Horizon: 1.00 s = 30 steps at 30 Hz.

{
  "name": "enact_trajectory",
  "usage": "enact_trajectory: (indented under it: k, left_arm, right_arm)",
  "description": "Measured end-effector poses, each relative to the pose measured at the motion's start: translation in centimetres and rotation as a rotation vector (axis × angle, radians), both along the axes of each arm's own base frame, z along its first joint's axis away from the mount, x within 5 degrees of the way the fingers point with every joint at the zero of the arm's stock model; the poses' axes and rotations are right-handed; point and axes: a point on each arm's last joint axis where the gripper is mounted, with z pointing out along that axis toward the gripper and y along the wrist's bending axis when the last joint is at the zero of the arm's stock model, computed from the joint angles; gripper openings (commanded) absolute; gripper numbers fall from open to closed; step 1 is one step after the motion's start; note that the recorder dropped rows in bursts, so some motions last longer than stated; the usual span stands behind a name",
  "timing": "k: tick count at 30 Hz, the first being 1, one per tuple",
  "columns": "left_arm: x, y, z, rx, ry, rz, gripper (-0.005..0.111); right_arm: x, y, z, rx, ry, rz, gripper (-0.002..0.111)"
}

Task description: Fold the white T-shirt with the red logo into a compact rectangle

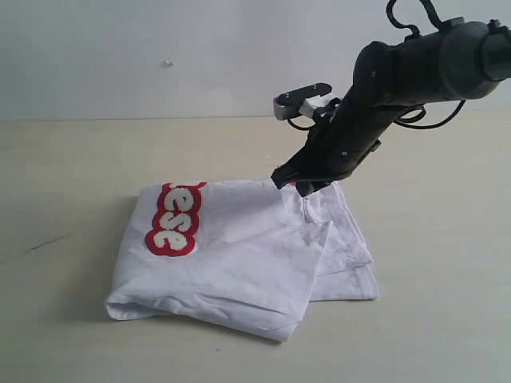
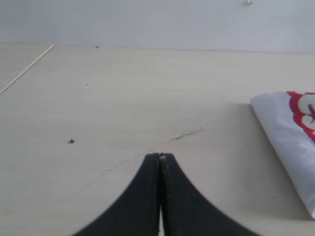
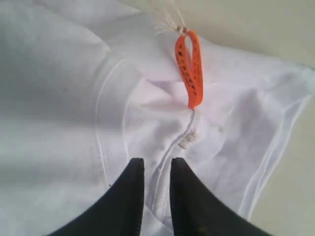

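The red logo (image 1: 173,219) was partly swallowed by a fold of the white T-shirt (image 1: 239,255); left gripper (image 2: 160,156) was seen pressed together, right gripper (image 3: 156,163) narrowly parted, any pinch on cloth unclear.

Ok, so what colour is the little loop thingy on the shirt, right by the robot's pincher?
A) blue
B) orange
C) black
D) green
B: the right wrist view shows an orange loop tag lying on the white T-shirt, just ahead of the right gripper.
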Motion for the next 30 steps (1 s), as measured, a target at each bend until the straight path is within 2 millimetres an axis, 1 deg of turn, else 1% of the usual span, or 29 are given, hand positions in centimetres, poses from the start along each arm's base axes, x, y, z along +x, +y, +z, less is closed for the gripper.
enact_trajectory:
  k: [3,4,5,8,14,20,22,23,25,30]
  left_arm:
    - [0.0,0.0,0.0,0.0,0.0,0.0,0.0]
    - [0.0,0.0,0.0,0.0,0.0,0.0,0.0]
    - [0.0,0.0,0.0,0.0,0.0,0.0,0.0]
    - [0.0,0.0,0.0,0.0,0.0,0.0,0.0]
    - [0.0,0.0,0.0,0.0,0.0,0.0,0.0]
    - [0.0,0.0,0.0,0.0,0.0,0.0,0.0]
    - [0.0,0.0,0.0,0.0,0.0,0.0,0.0]
    - [0.0,0.0,0.0,0.0,0.0,0.0,0.0]
    - [0.0,0.0,0.0,0.001,0.0,0.0,0.0]
    - [0.0,0.0,0.0,0.001,0.0,0.0,0.0]
  right_arm:
    - [0.0,0.0,0.0,0.0,0.0,0.0,0.051]
    - [0.0,0.0,0.0,0.0,-0.002,0.0,0.055]
    - [0.1,0.0,-0.1,0.0,-0.004,-0.001,0.057]
    - [0.4,0.0,-0.8,0.009,-0.017,-0.03,0.057]
    - [1.3,0.1,-2.8,0.032,-0.033,-0.109,0.057]
    - [2.0,0.3,-4.2,0.03,0.004,-0.122,0.056]
    - [2.1,0.4,-4.6,0.029,0.023,-0.123,0.053]
    - [2.2,0.4,-4.9,0.027,0.032,-0.124,0.049]
    - [2.2,0.5,-5.3,0.025,0.044,-0.125,0.037]
    - [2.3,0.5,-5.3,0.022,0.038,-0.113,0.001]
